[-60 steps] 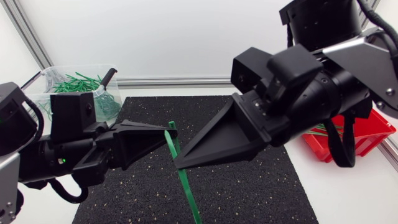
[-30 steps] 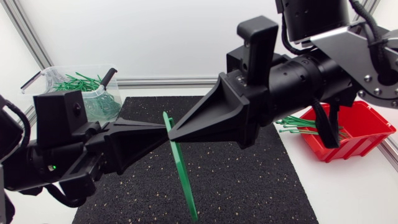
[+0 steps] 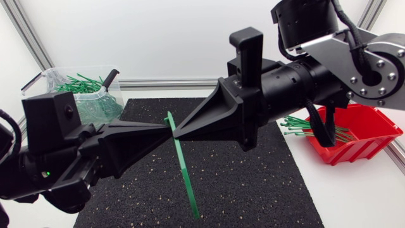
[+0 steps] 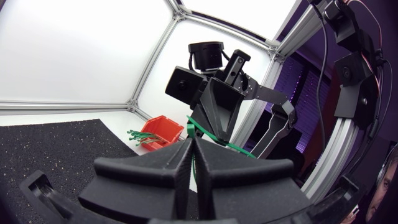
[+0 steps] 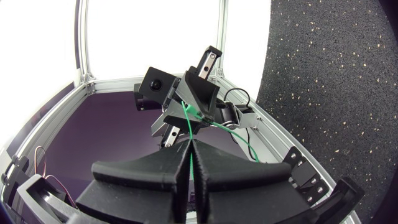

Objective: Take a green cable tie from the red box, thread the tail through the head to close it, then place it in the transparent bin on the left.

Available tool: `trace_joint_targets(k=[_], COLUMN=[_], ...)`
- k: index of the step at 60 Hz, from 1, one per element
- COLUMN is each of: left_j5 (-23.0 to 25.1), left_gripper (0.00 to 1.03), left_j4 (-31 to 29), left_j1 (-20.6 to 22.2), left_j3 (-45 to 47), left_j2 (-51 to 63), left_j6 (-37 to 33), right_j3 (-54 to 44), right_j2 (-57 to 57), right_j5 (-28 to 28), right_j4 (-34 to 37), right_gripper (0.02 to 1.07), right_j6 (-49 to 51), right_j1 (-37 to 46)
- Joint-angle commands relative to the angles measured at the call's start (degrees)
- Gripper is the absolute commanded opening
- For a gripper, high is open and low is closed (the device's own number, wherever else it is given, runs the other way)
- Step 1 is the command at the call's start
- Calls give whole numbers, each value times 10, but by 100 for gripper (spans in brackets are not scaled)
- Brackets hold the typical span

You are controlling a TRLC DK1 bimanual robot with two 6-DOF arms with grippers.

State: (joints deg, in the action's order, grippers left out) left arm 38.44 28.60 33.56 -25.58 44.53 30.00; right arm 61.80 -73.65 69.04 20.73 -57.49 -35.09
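Plainly, the closed ties already in the transparent bin (image 3: 58,81) at the upper left of the head view marked where this one was meant to end up. The left gripper (image 3: 165,129) reached in from the left edge with its two fingers pressed together. Its tip met the green cable tie (image 3: 185,177) just under the tie's top end, near the middle of the frame. In the left wrist view the left gripper (image 4: 190,144) had a sliver of green caught between its closed fingers, so it looked clamped on the tie.

The tie's long axis ran steeply from that pinched top end down and slightly rightward, over the black mat (image 3: 266,190), toward the lower middle of the frame. Its lower part was the bend of the looped tie, and I could not tell whether it touched the mat.

The right gripper (image 3: 178,133) came in from the right and met the same spot tip to tip with the left one. Its fingers were closed, and in its own wrist view the right gripper (image 5: 188,144) had the green strip rising from between them.

Both ends were therefore together at the top, the left grip near the head and the right one on the tail. By my judgement, threading depended on getting the tail through the head.

At the far right, the red box (image 3: 364,144) held more ties.
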Motion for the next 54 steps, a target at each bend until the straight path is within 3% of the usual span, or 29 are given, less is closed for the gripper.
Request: trace_joint_targets(k=[1,54], left_j5=[-4,-4], left_gripper=[4,4], left_j4=[14,19], left_j1=[-2,-19], left_j3=[10,-3], left_j2=[1,20], left_j6=[1,11], right_j3=[-7,-26], right_j2=[-4,-16], right_j5=[4,1], right_j4=[-6,-20], right_gripper=[8,8], right_j6=[-22,-20], right_j1=[-2,-11])
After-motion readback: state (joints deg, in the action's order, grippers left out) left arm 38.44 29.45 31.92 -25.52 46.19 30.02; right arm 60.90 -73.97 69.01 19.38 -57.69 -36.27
